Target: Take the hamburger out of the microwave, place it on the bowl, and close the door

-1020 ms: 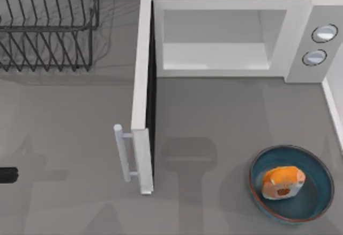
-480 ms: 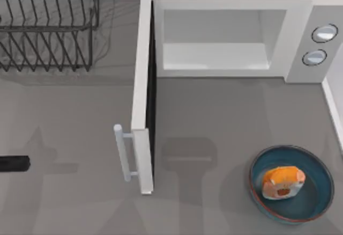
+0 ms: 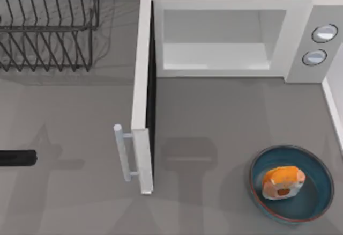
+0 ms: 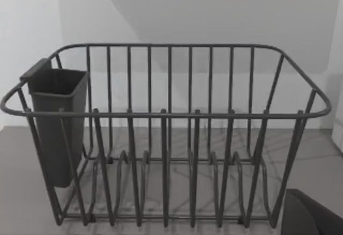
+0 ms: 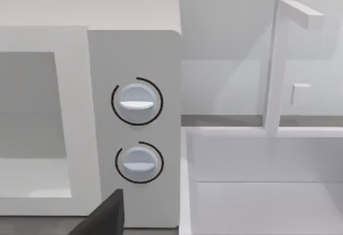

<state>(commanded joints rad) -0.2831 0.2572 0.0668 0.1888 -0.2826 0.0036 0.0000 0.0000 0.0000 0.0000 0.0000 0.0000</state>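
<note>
The white microwave (image 3: 230, 4) stands at the back with its pale cavity (image 3: 217, 42) bare. Its door (image 3: 142, 95) is swung wide open toward the front, the bar handle (image 3: 124, 153) facing left. At the front right, the orange-brown hamburger (image 3: 282, 182) lies inside the teal bowl (image 3: 321, 165). My left gripper (image 3: 21, 158) reaches in from the left edge as a black bar, level with the handle and well left of it. A dark part of my right gripper (image 5: 104, 216) sits low in front of the microwave's dial panel (image 5: 136, 133).
A dark wire dish rack (image 3: 48, 26) fills the back left, and its grey cutlery cup (image 4: 56, 122) hangs on one end. A white basin (image 5: 257, 192) with a tap (image 5: 278, 58) adjoins the microwave on the right.
My left gripper has slid to the right from the left edge, nearer the door handle. The hamburger, bowl and door have not moved.
</note>
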